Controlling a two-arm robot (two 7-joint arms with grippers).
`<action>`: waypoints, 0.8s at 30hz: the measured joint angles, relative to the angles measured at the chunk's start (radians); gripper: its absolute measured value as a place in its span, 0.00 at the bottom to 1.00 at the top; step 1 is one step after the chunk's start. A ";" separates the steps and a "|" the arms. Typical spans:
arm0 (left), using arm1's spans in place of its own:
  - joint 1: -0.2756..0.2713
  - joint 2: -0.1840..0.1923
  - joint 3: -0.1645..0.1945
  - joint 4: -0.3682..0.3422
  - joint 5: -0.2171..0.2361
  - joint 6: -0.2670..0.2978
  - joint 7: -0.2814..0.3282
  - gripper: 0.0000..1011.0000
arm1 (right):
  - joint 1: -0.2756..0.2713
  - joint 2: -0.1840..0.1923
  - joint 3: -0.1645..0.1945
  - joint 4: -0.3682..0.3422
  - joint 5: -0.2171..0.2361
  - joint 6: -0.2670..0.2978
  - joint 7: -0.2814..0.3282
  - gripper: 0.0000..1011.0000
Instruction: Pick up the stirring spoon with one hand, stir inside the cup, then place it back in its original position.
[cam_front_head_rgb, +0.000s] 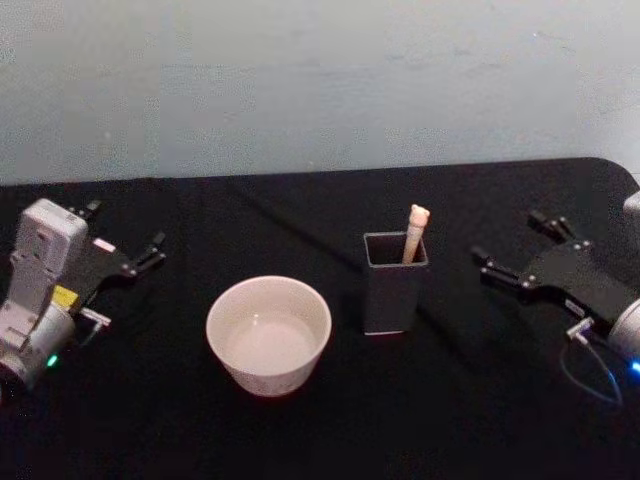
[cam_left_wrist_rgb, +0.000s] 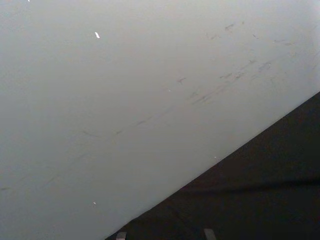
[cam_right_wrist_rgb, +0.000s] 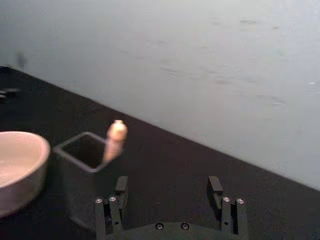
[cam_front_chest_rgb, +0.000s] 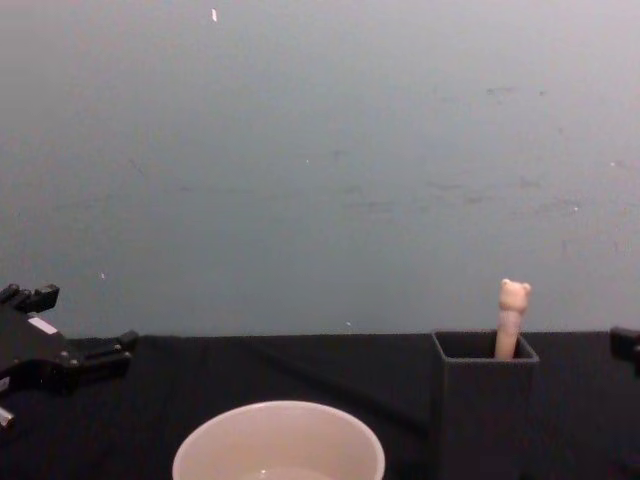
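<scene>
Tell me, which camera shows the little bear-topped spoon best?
The chest view: from the side, the pale beige bear-headed stirring spoon rises above the dark grey square holder box, its ears visible against the wall. The head view shows its handle top from above, leaning in the box; the right wrist view, its beige top.

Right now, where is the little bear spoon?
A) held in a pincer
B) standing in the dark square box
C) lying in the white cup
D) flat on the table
B: the stirring spoon stands in the dark square box, bear head poking above its rim, beside the cup; the left pincer and right pincer are open, off to the sides.
</scene>
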 joint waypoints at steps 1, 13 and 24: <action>0.000 0.000 0.000 0.000 0.000 0.000 0.000 0.99 | -0.004 0.002 0.002 -0.005 0.011 0.004 0.014 0.99; 0.000 0.000 0.000 0.000 0.000 0.000 0.000 0.99 | 0.012 -0.031 -0.001 -0.028 0.062 0.065 0.109 0.99; 0.000 0.000 0.000 0.000 0.000 0.000 0.000 0.99 | 0.089 -0.113 -0.021 0.029 0.042 0.114 0.122 0.99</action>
